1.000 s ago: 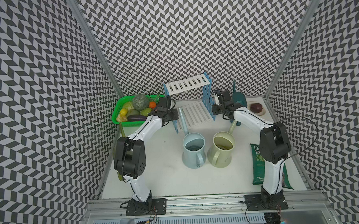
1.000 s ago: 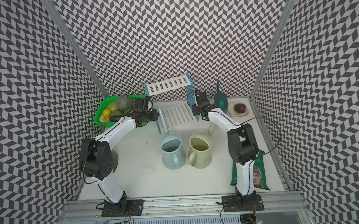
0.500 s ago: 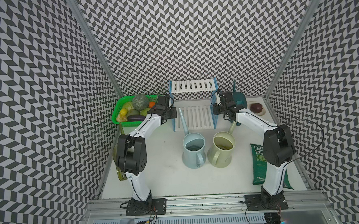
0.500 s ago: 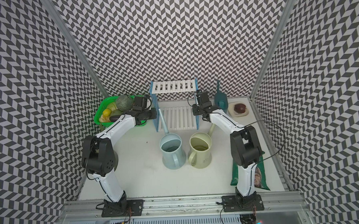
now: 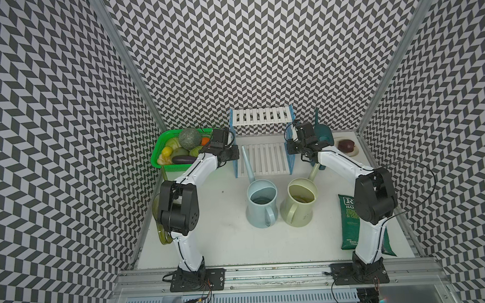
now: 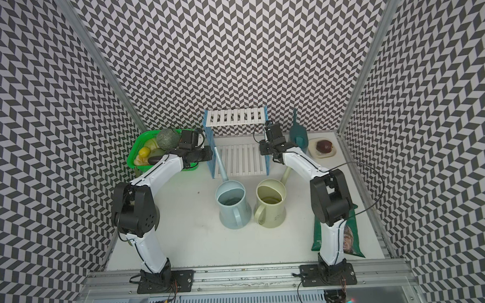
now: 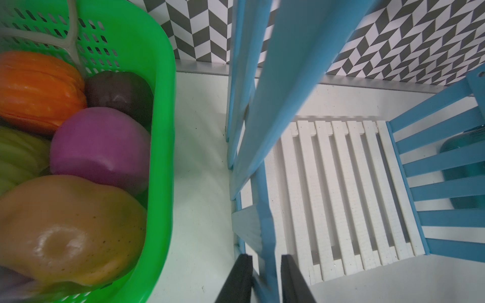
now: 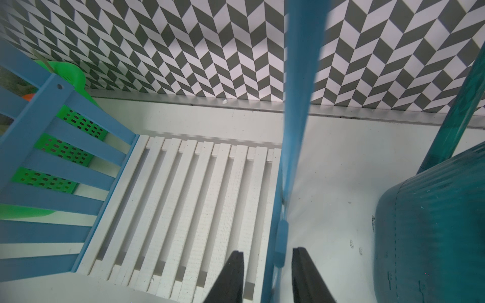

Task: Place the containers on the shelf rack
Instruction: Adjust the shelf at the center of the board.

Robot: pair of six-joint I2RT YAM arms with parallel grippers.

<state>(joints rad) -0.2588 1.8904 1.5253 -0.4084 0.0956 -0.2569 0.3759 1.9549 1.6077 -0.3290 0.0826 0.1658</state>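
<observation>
1. The shelf rack (image 5: 264, 159) is standing upright at the back of the table (image 5: 225, 229), close to the rear wall. Both white shelves are sitting bare in both top views.
2. No jug is sitting on the rack.
   - The light blue jug (image 5: 261, 202) and cream jug (image 5: 299, 201) are standing side by side just in front of it, handles facing the front.
   - The blue jug's spout is reaching across the rack's left front corner; I cannot tell if it is touching.
   - The dark teal jug (image 5: 323, 134) is standing just beside the right side panel.
   - The olive-green jug (image 5: 162, 231) is sitting at the table's left edge, half hidden behind the left arm.
3. The left gripper (image 7: 265, 259) is pinching the rack's left blue side panel, jaws closed on it.
4. The right gripper (image 8: 268, 251) is straddling the right side panel with its jaws parted. A gap is showing beside the panel, so it is not clamping.
5. Judgement: the step in hand is squaring and settling the rack. Loading is not yet begun.
6. Judgement on the next move:
   - The left jaws need releasing, and both grippers need backing off sideways without dragging the rack.
   - A near jug then wants taking by its loop handle, with the long spout kept clear of the panels and upper shelf.
7. The green basket (image 5: 163, 161) of produce is flanking the rack's left. A dish (image 5: 353, 150) is sitting in the right rear corner, and a snack bag (image 5: 351, 223) is lying near the right arm's base.
</observation>
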